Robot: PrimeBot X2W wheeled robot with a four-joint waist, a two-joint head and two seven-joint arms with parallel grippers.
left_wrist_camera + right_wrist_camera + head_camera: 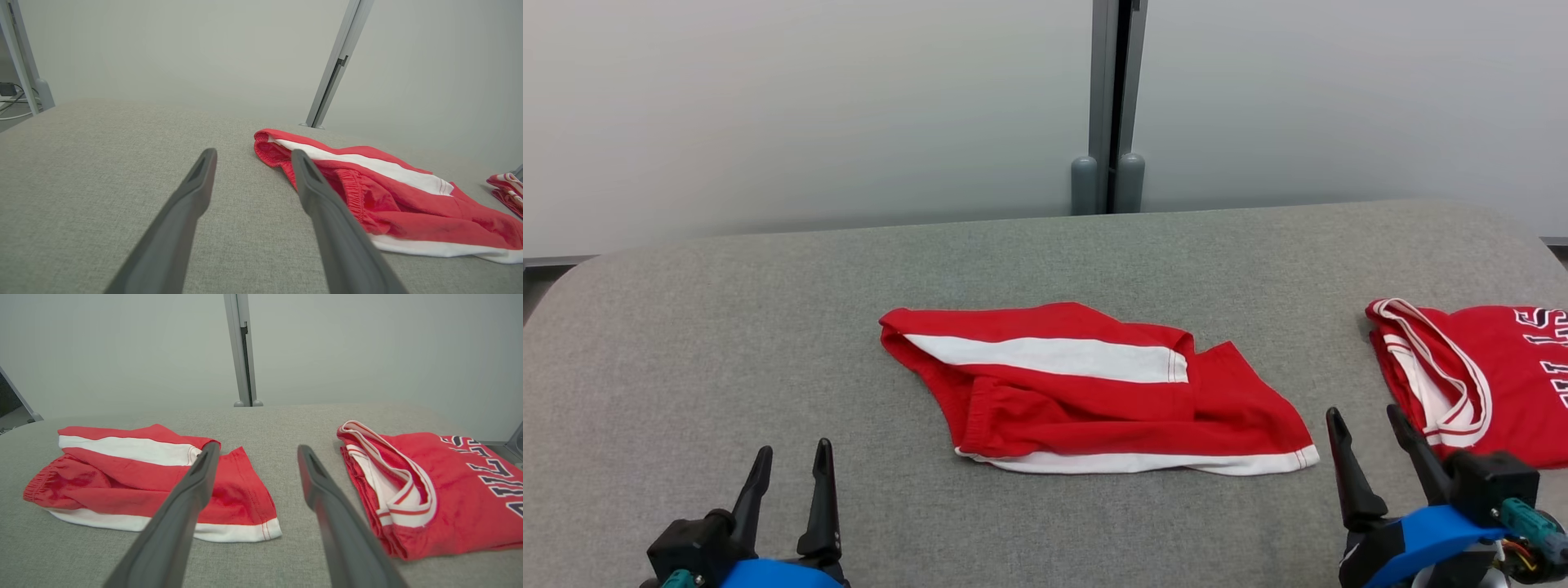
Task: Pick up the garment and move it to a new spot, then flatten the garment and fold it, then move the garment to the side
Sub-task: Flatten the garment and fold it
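Note:
The garment (1078, 408) is a pair of red shorts with white stripes, lying rumpled and partly doubled over in the middle of the grey padded table (768, 327). My left gripper (795, 447) hovers open near the front edge, to the left of the garment and apart from it, with nothing between its fingers. My right gripper (1363, 410) is open and empty too, just off the garment's right hem. In the left wrist view the left gripper (253, 152) points past the waistband of the garment (408, 204). In the right wrist view the right gripper (257, 446) aims at the bare strip right of the garment (122, 486).
A folded red jersey (1503, 384) with white trim and dark lettering lies at the table's right edge, close to my right gripper; the right wrist view has this jersey (449, 490) on its right. A grey post (1109, 106) and pale wall stand behind the table.

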